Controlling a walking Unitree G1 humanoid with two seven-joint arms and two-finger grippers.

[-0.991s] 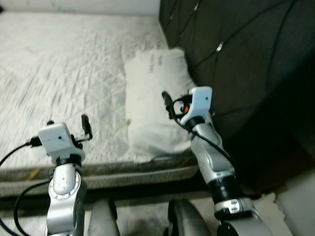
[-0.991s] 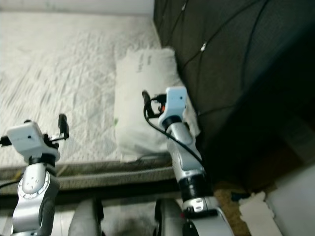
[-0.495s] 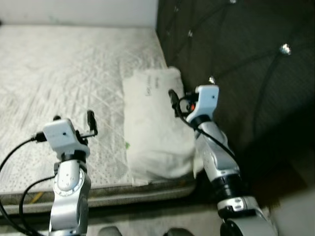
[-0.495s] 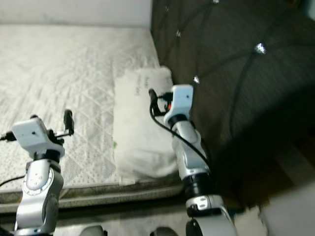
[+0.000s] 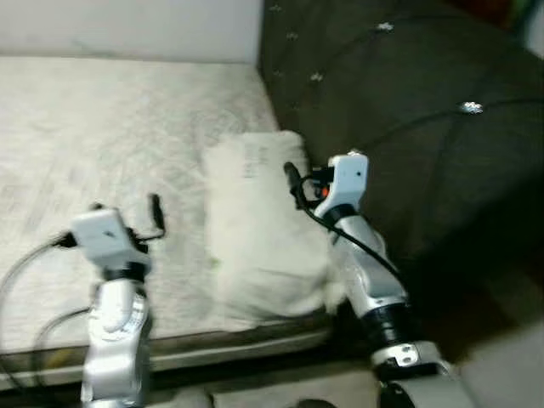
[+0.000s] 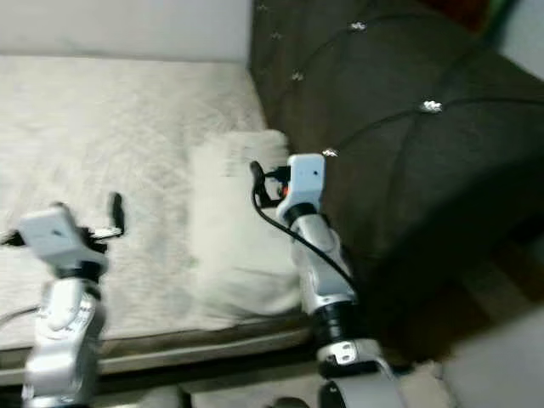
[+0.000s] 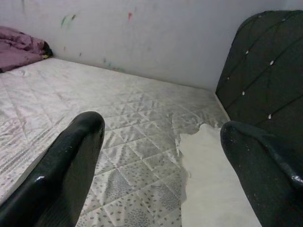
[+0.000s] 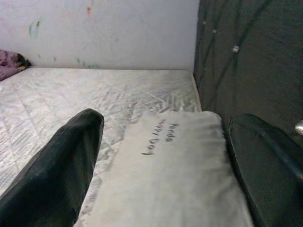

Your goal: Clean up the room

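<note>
Robot stands at the near edge of the mattress [image 5: 102, 127], both arms raised over it. Head views are motion-blurred, so fine detail is soft.

White pillow [image 5: 259, 229] lies flat on the right side of the mattress, long axis running near to far, its right edge just beside the dark tufted headboard [image 5: 408, 110]. Its near end sits at the mattress edge. Handwritten text on the far end is not legible. That's roughly where a pillow belongs, so my guess is the job here is straightening or lifting it, not hauling it across.

Right gripper [image 8: 163, 161] hovers over the pillow's right side, aimed along its length toward the far wall [image 7: 142, 28]. Fingers [image 8: 61, 161] are spread wide, nothing between them, pillow framed in the gap. Looks like a pre-grasp line-up, no contact visible.

Left gripper [image 7: 163, 170] hangs over bare quilted mattress, left of the pillow and apart from it. Fingers [image 7: 71, 161] also wide open and empty. Probably parked high so it stays clear, or ready for a two-handed pick.

Crumpled purple cloth [image 7: 21, 45] sits at the far left corner of the mattress against the wall: likely another cleanup item, well apart from both grippers.
</note>
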